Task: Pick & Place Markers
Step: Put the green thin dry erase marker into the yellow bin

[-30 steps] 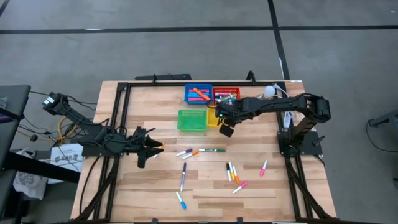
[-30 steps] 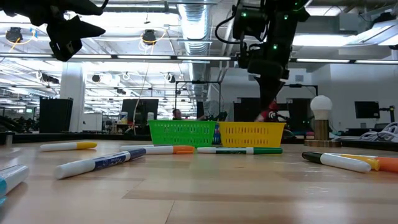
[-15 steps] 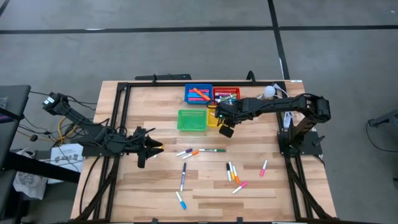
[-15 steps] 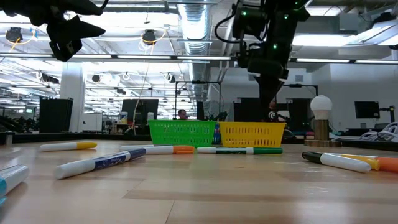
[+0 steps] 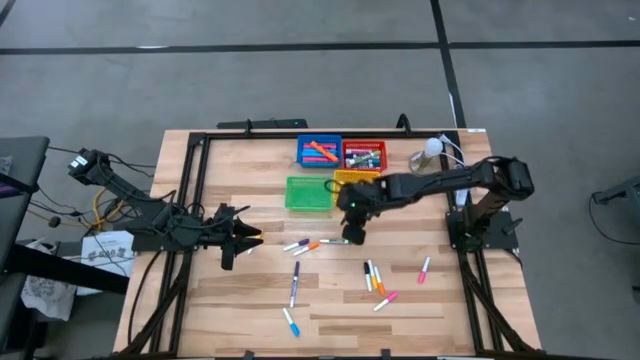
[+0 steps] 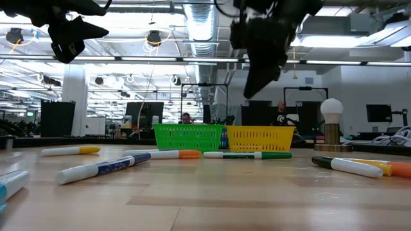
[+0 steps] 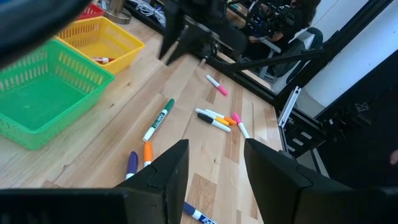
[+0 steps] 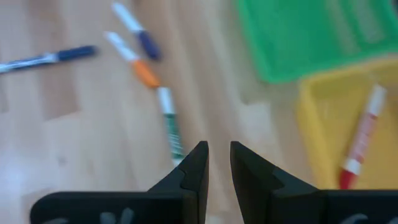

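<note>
Four trays (image 5: 309,194), about eleven loose markers (image 5: 293,283) on tabletop (image 5: 240,310), right pincer (image 8: 217,163) narrowly apart over green marker (image 8: 169,123), left pincer (image 7: 214,163) apart, red marker (image 8: 362,138) in yellow tray seen from right wrist.

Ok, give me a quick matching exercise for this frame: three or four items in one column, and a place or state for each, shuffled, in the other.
Items:
1. green tray
2. yellow tray
3. green-capped marker
4. right gripper

Places or states:
A. holds one red-capped marker
B. lying on the bare wood
C. nothing inside it
D. above the table, nothing between its fingers

Pairs: 1-C, 2-A, 3-B, 4-D
</note>
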